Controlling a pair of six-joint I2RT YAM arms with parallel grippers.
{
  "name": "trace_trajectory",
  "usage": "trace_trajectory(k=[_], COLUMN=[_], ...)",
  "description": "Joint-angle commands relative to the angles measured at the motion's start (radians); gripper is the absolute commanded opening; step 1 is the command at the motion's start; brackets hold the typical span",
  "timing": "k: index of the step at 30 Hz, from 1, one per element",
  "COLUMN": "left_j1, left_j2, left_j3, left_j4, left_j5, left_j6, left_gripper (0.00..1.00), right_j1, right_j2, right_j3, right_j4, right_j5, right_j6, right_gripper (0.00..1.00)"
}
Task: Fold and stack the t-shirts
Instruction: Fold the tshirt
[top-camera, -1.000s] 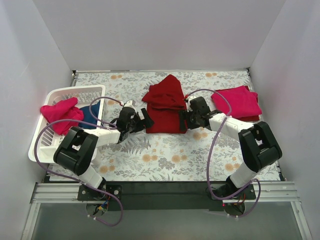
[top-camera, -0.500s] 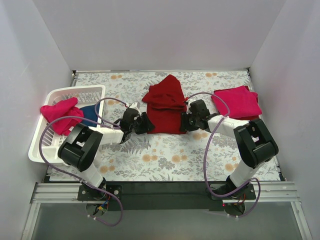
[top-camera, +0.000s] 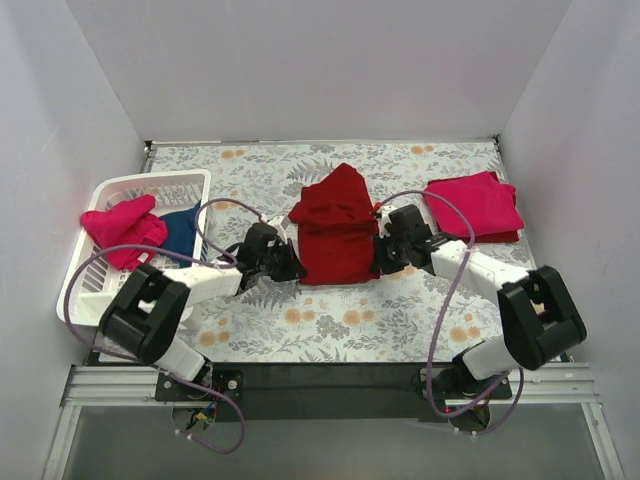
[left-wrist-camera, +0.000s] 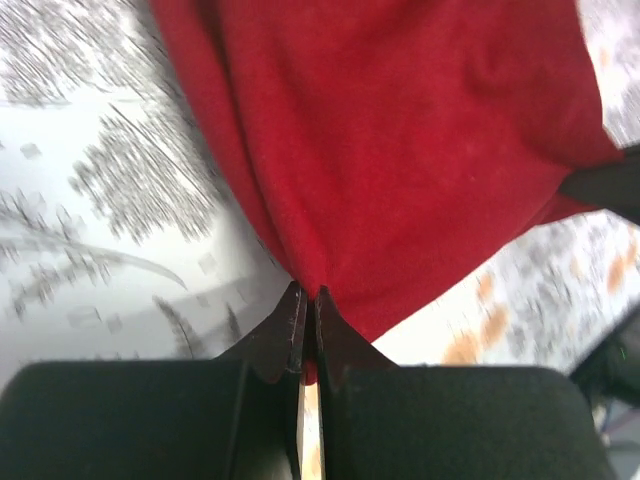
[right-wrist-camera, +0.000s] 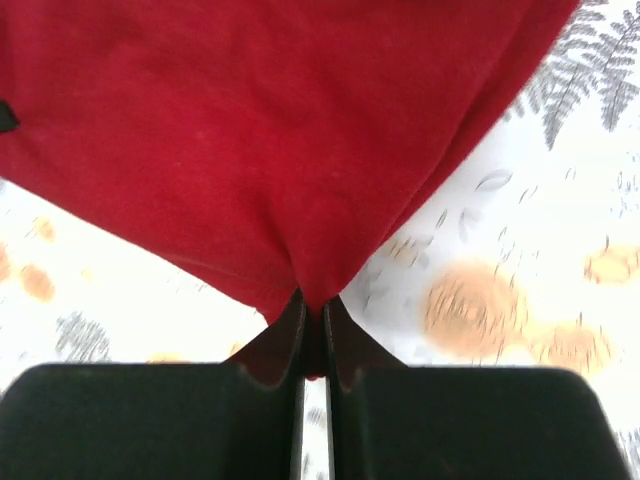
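A large dark red t-shirt (top-camera: 338, 232) lies crumpled in the middle of the table. My left gripper (top-camera: 292, 268) is shut on its near left corner, and the wrist view shows the red cloth (left-wrist-camera: 400, 150) pinched between the jaws (left-wrist-camera: 308, 295). My right gripper (top-camera: 381, 256) is shut on the near right corner, the cloth (right-wrist-camera: 250, 130) bunching into its jaws (right-wrist-camera: 313, 300). A folded pinkish-red t-shirt (top-camera: 474, 205) lies at the right. In the basket another pinkish-red t-shirt (top-camera: 122, 228) rests beside a navy blue one (top-camera: 180, 232).
The white slatted basket (top-camera: 110, 190) stands at the table's left edge. White walls close in the floral tablecloth (top-camera: 330, 320) on three sides. Purple cables (top-camera: 440, 300) loop off both arms.
Both grippers went from open to shut on the dark red t-shirt's near corners. The shirt's near edge has been drawn slightly toward the arms.
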Motion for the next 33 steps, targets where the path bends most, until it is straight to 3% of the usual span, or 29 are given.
trace_trajectory(k=[1,6,12,18,22,28,33], left_j1=[-0.008,-0.029,-0.031,-0.031,-0.031,-0.029,-0.026], left_j2=[-0.17,-0.33,-0.495,-0.644,-0.736,-0.68,-0.582], left_j3=[-0.016,-0.039,-0.059,-0.077,-0.082,-0.091,-0.056], left_j4=[-0.149,-0.182,-0.305,-0.367,-0.359,-0.207,-0.167], left_j5=[0.086,0.153,0.176,0.245,0.174,0.043,-0.064], left_j6=[0.068,0.007,-0.015,-0.047,-0.079,-0.112,-0.099], left_gripper=[0.0,0.0,0.0,0.0,0.0,0.0,0.0], right_j1=[0.012,0.016,0.018,0.021,0.021,0.021,0.019], right_j2=[-0.139,-0.273,-0.408,-0.489,-0.514,-0.446,-0.295], right_j3=[0.008,0.037,0.054,0.111,0.154,0.243,0.327], right_j4=[-0.18,-0.411,-0.542,-0.62,-0.617,-0.538,-0.463], right_j5=[-0.027,-0.02,-0.08,-0.084,-0.066,0.046,0.114], right_j6=[-0.061,-0.103,-0.104,-0.093,-0.09,-0.109,-0.119], right_gripper=[0.01,0.01,0.01,0.01,0.01,0.01,0.01])
